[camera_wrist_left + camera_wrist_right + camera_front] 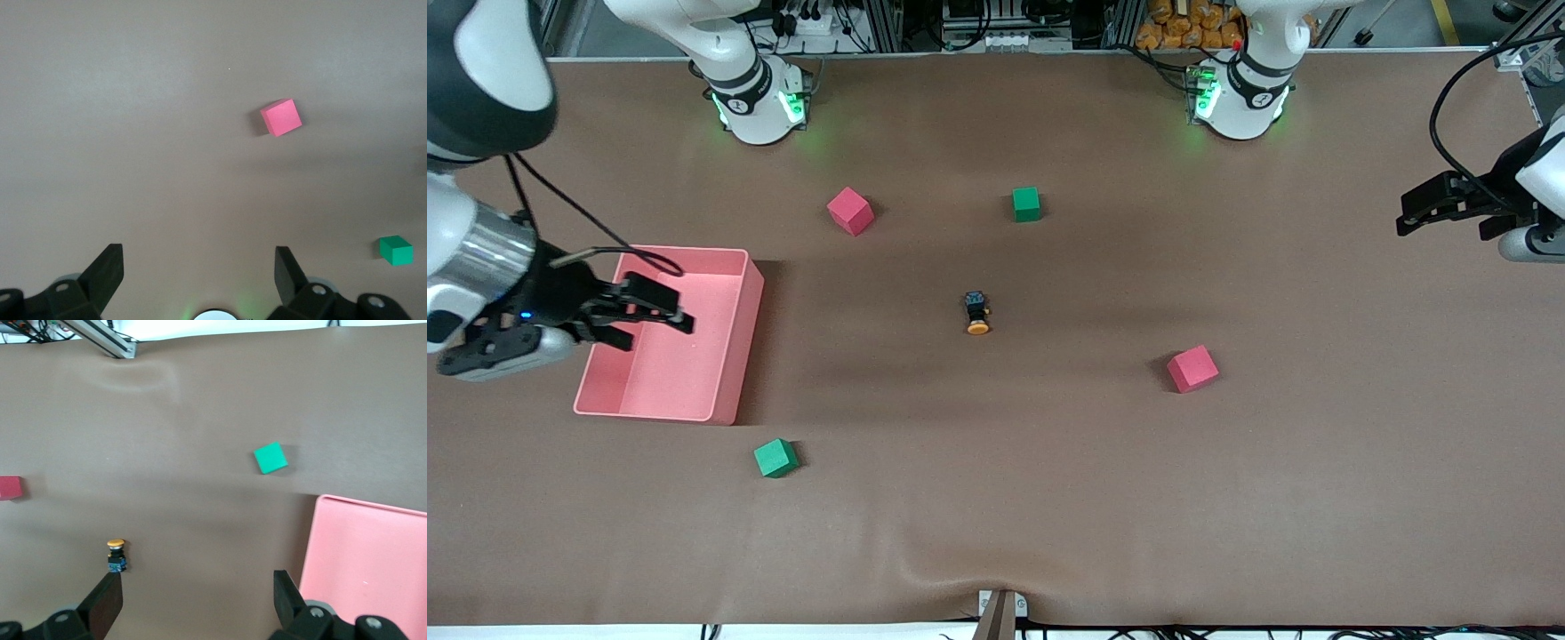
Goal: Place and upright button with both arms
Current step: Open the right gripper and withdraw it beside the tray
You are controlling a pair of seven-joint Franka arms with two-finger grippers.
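button (977,313) lies sideways mid-tabletop (1316,462), bare cloth all round.
left claw (1405,213) spread near tabletop edge; right claw (663,307) spread over pink tray (734,356); cubes well apart.

The button (977,313) lies on its side mid-desk (1049,498). The right end effector (660,304) hangs open over the pink bin (729,338); the left end effector (1409,213) is open too.
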